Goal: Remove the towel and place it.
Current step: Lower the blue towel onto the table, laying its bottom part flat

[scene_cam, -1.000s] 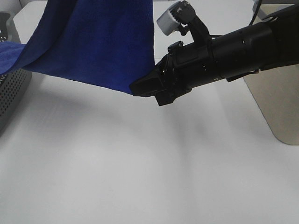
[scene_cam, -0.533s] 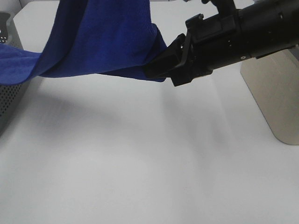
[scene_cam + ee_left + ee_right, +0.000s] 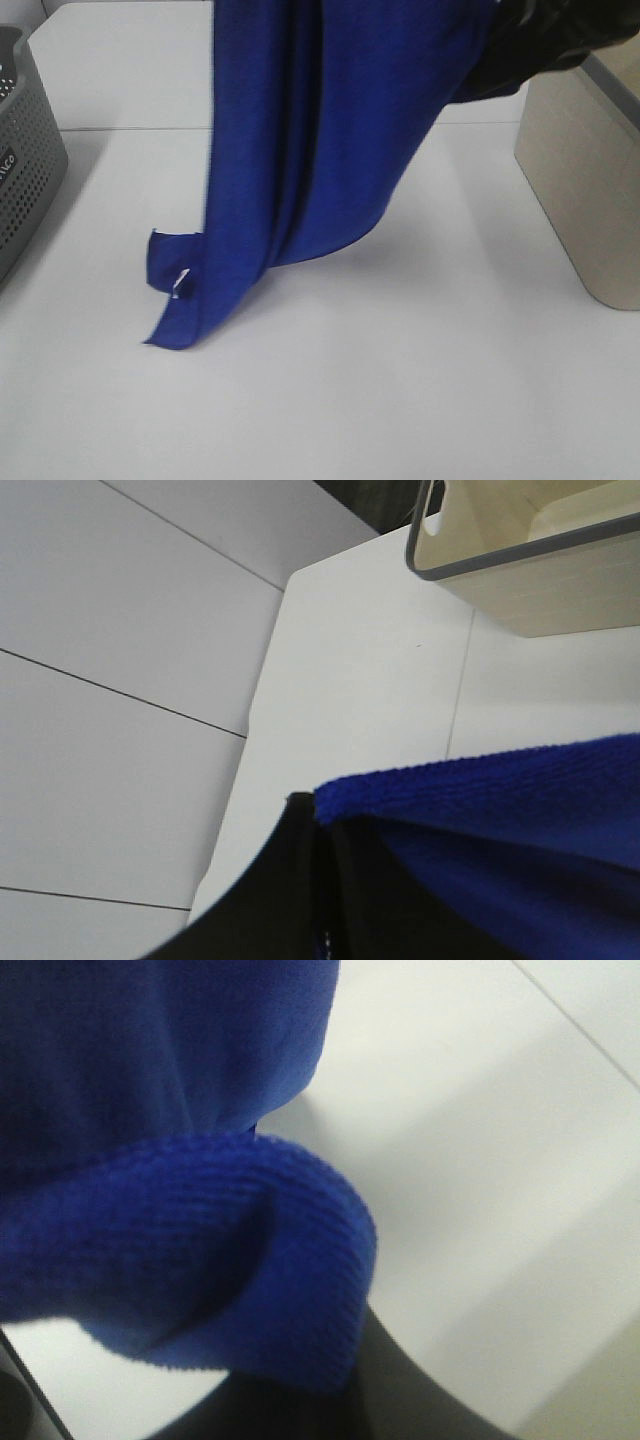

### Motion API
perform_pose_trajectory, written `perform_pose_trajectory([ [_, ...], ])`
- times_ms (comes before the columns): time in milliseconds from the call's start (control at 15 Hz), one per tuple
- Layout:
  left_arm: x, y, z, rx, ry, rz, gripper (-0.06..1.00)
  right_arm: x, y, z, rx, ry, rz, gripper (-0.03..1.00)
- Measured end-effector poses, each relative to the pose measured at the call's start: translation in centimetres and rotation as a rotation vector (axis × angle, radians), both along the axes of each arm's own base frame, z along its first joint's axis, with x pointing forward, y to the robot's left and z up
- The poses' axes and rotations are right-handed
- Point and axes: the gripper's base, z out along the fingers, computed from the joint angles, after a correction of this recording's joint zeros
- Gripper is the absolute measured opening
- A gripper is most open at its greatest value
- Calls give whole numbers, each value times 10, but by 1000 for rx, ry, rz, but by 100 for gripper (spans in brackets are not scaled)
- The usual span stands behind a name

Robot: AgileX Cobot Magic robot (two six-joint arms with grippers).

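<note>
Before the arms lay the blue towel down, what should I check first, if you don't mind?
1. Towel out of the grey basket: ok, hanging apart from it.
2. Tagged corner on the table: not yet, it hangs in the air.
3. Left gripper pinching the towel's edge: ok.
4. Right gripper shut on it: ok.
5. Beige basket apart from the towel: ok.
</note>
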Motion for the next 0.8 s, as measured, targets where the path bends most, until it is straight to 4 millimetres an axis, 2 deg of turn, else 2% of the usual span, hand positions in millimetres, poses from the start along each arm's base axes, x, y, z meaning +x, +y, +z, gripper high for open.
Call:
perform_pose_trajectory([
  [133,3,4,1,50,-50,36,0,-3,-10,38,-68,-52,-26,0],
  [267,9,12,4,104,-120,117,0,-8,-14,76,-41,-137,-30,0],
  [333,11,15,6,106,-138,160,0,-10,-15,85,-34,-158,-31,0],
  [600,17,29,15,70,-215,338,0,-11,-18,91,-51,-182,-39,0],
  [800,19,34,20,69,-274,395,0,-12,-19,100,-46,-214,-45,0],
])
